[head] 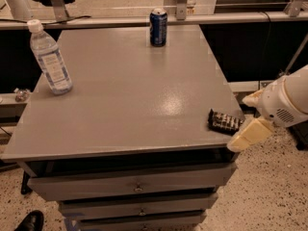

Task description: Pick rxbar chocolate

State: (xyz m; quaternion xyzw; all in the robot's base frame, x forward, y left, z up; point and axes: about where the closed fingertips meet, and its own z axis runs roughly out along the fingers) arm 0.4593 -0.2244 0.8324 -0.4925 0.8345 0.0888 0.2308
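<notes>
The rxbar chocolate (224, 121) is a small dark bar with pale lettering. It lies flat near the right front corner of the grey table top (120, 100). My gripper (239, 124) comes in from the right at the table's right edge, on a white rounded wrist (286, 105). It is open. One cream finger (252, 99) is just behind the bar's right end and the other finger (250, 134) is just in front of it, over the table's corner. Nothing is held.
A clear water bottle (49, 59) stands at the left side of the table. A blue soda can (158, 28) stands at the back edge. Drawers (134, 186) sit under the top. A black shoe (30, 221) is on the speckled floor at lower left.
</notes>
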